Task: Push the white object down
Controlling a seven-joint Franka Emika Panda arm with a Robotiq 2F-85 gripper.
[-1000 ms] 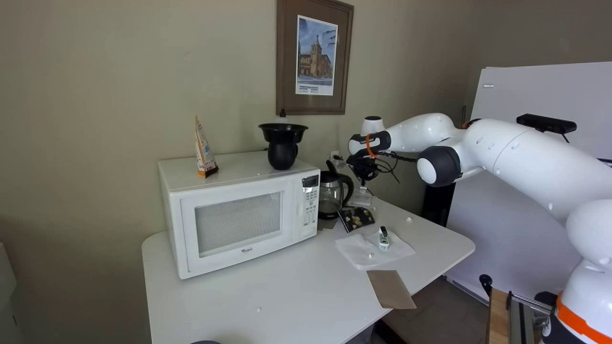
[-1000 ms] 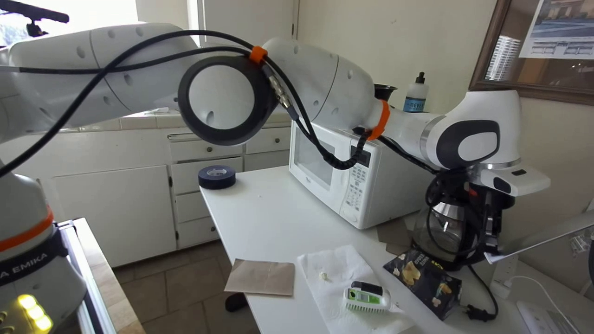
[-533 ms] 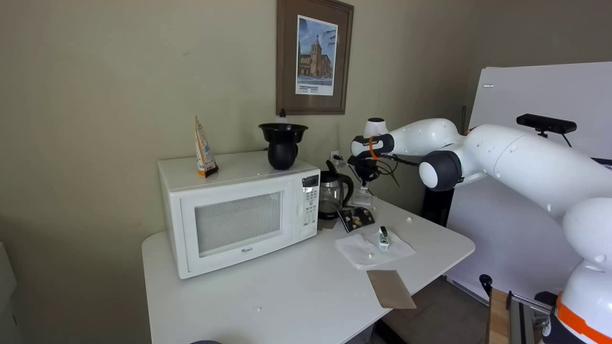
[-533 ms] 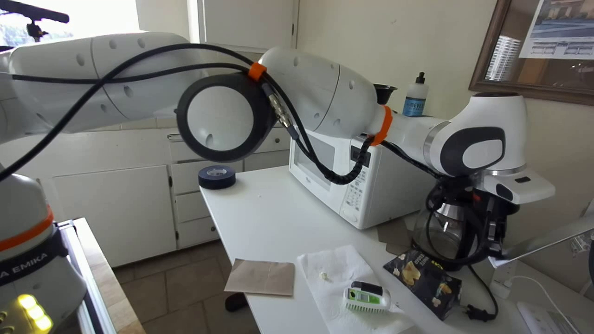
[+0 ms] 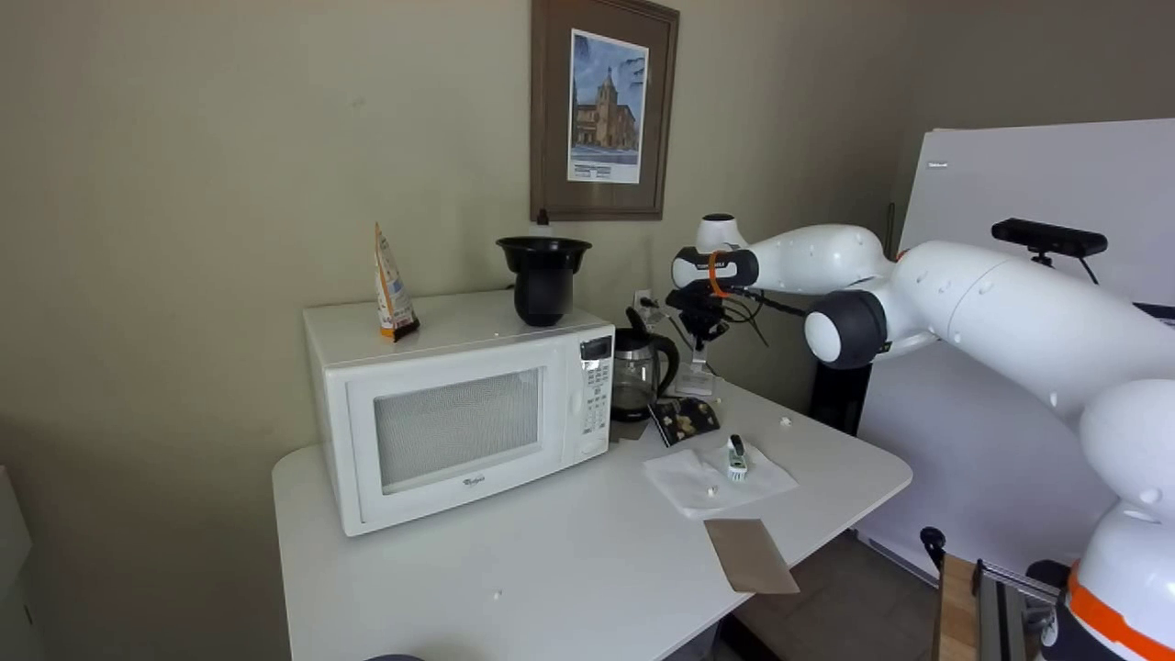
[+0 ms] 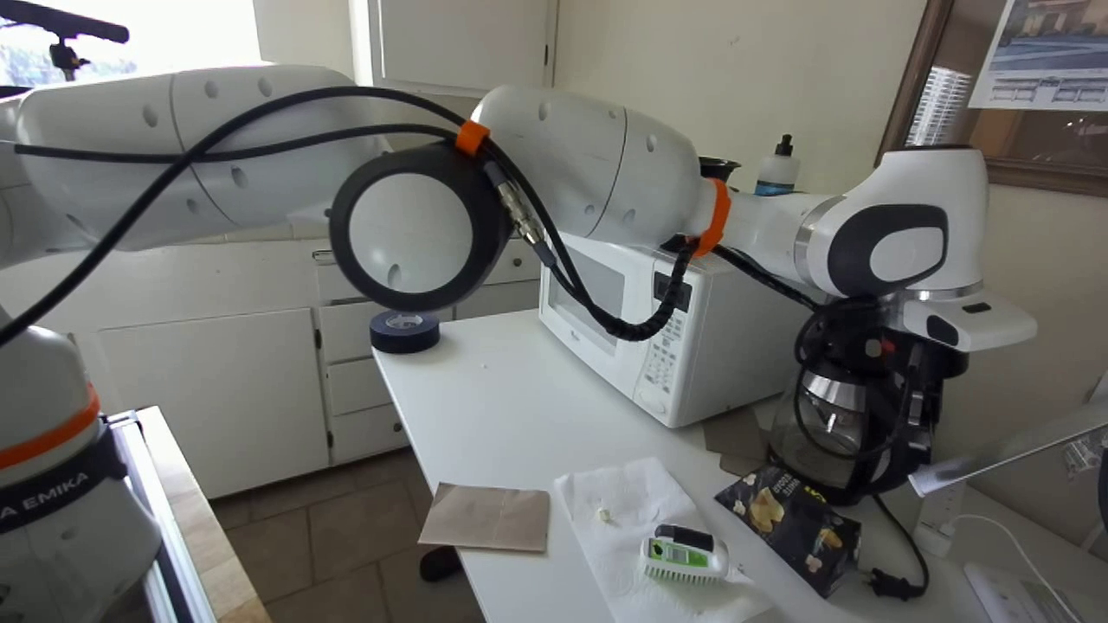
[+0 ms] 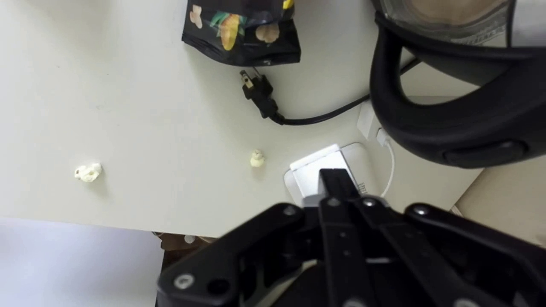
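Apparently the reach is done and the pressing down left: the white panel [image 6: 1008, 448], likely a lamp head, stands raised over its rounded base [image 7: 362, 164], near the kettle [image 5: 635, 378] on the bench [image 6: 528, 415]. I have the jaws pressed together, seemingly on nothing, over the panel; contact I can't tell. In an exterior view its square end [image 6: 935, 478] points leftward, the long axis slanting up from there past the right edge.

the arm [image 5: 1019, 303] is stretched out and bent in the middle; the end effector [image 7: 335, 177] is pointed down, with its fingers [image 7: 341, 187] pressed together.
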